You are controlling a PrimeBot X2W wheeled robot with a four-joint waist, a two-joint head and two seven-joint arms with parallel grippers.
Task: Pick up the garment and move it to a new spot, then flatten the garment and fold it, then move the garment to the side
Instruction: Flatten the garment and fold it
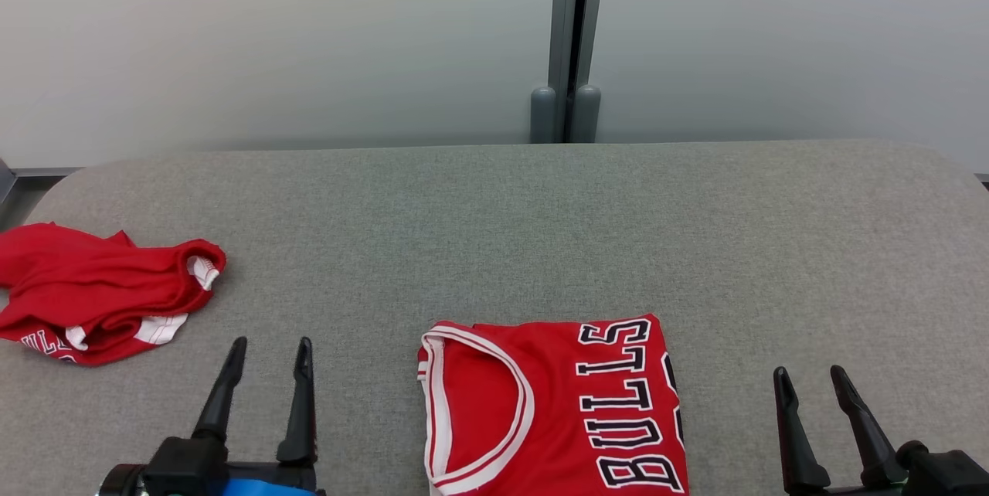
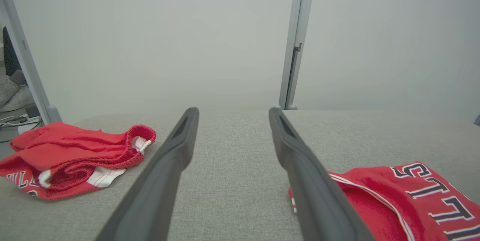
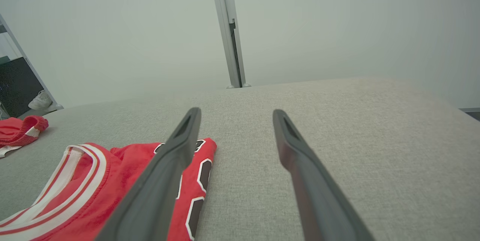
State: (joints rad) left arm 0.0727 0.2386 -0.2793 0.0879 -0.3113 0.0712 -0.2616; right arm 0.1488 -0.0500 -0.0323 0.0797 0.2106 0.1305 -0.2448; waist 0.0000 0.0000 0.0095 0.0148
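Our left gripper [image 1: 272, 343] and right gripper [image 1: 809, 371] gape empty; fold looks done; we must next shift the six-o'clock jersey [image 1: 552, 403] aside.

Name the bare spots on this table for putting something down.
Free: the far strip of table along the wall, and everything right of the folded jersey. Narrower: between jersey and crumpled garment, beyond the left hand. Crowded: the near left corner.

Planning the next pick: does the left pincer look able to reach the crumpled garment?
Probably yes: the left pincer is open, with bare table between it and the crumpled garment.
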